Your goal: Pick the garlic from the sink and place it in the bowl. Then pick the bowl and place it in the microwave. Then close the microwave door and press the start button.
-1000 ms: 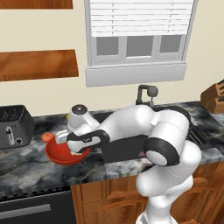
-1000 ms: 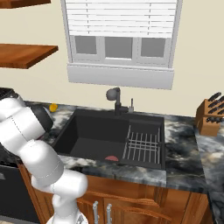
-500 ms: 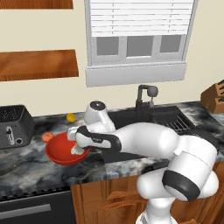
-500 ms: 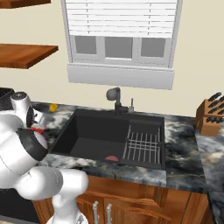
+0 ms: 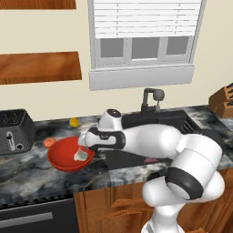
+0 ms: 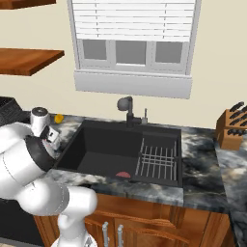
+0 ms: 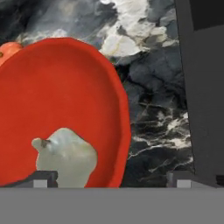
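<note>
The red bowl [image 5: 63, 157] sits on the marbled counter left of the sink [image 5: 157, 122]. The pale garlic [image 5: 81, 155] lies inside it near the right rim, and it also lies low in the bowl [image 7: 57, 96] as a grey-white bulb [image 7: 65, 157] in the hand view. My gripper [image 5: 86, 146] hovers just above the bowl's right edge, open, fingers wide apart with the rim between them [image 7: 111, 180]. The garlic rests beside the left fingertip [image 7: 41, 179], not held. The sink basin [image 6: 116, 149] is dark, with a faucet [image 6: 126, 108] and a wire rack [image 6: 157, 159].
A small orange-red fruit [image 5: 49, 142] touches the bowl's far left side. A yellow fruit [image 5: 73, 122] lies behind it, and a black toaster [image 5: 13, 132] stands at the left. A flat red item [image 6: 123, 174] lies in the sink. A knife block [image 6: 230, 128] stands at the right.
The hand has slid to the right across the bowl toward its right rim, and the elbow has swung right. The garlic now lies free in the bowl.
</note>
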Controlling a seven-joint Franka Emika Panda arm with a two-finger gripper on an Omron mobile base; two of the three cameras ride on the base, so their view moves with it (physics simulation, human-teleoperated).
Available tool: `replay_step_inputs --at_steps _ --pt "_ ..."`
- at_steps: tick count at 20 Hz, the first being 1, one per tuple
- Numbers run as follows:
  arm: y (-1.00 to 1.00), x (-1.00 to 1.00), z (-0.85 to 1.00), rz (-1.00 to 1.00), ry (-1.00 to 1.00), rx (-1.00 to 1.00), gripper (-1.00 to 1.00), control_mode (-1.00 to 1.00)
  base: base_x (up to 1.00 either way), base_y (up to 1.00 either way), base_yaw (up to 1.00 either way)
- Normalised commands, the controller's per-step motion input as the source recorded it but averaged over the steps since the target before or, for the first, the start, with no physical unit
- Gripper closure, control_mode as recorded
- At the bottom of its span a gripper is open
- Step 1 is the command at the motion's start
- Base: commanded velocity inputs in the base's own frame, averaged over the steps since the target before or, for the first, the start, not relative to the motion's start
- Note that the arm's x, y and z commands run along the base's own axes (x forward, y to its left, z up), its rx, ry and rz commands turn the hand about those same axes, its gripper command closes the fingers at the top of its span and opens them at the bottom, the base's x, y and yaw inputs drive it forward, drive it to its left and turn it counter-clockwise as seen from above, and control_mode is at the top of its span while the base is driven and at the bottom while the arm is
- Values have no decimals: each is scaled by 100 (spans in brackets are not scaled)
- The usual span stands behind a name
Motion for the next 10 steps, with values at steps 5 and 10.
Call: replay_step_inputs --at_steps 5,10 --pt "14 48 -37 0 19 1 -100 -100 0 0 0" --pt "27 20 -38 0 11 0 -100 -100 0 0 0"
